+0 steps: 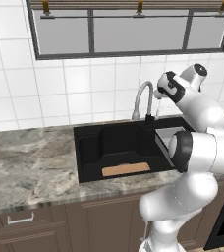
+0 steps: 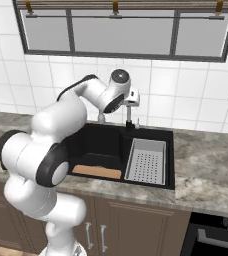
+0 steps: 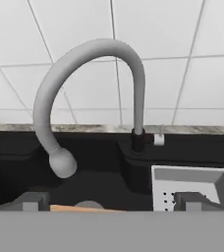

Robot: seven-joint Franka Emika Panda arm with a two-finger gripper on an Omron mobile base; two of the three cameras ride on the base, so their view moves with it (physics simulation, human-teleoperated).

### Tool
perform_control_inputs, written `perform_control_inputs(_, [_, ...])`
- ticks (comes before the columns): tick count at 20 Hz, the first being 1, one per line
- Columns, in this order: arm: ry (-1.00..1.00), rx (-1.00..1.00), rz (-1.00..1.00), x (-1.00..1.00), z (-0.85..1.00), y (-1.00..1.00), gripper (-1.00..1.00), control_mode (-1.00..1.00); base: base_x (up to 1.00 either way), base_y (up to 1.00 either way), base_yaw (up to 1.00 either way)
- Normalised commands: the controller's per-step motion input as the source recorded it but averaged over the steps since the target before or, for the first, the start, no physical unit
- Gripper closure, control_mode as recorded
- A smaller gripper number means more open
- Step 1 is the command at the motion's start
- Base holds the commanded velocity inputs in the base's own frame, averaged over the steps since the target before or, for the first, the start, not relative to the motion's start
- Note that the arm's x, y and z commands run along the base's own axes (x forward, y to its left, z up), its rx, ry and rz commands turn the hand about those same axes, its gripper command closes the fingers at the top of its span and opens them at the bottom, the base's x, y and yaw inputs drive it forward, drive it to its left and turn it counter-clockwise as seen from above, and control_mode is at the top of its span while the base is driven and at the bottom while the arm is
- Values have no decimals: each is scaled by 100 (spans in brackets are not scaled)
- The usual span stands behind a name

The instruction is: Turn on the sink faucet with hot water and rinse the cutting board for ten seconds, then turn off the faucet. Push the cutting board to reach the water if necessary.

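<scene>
The claw (image 3: 112, 201) hangs in the air with its jaws spread wide and nothing between them, facing the faucet (image 3: 92, 93) from in front of its arch. The faucet rises from a small dark base at the back rim of the black sink (image 1: 89, 147), its spout curving down over the basin. The cutting board (image 1: 126, 169) lies flat on the sink floor near the front wall. A grey drain tray (image 2: 146, 161) sits in the sink's right part.
</scene>
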Motion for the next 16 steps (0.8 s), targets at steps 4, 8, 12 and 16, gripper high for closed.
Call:
perform_control_inputs(4, [-13, 2, 20, -34, -10, -93, -100, -100, 0, 0, 0])
perform_control_inputs(8, [-12, 0, 18, -22, -32, -68, -100, -100, 0, 0, 0])
perform_control_inputs(12, [-11, 0, 9, -3, -32, -28, -100, -100, 0, 0, 0])
perform_control_inputs(16, [-13, -2, 6, 0, -31, -8, -100, -100, 0, 0, 0])
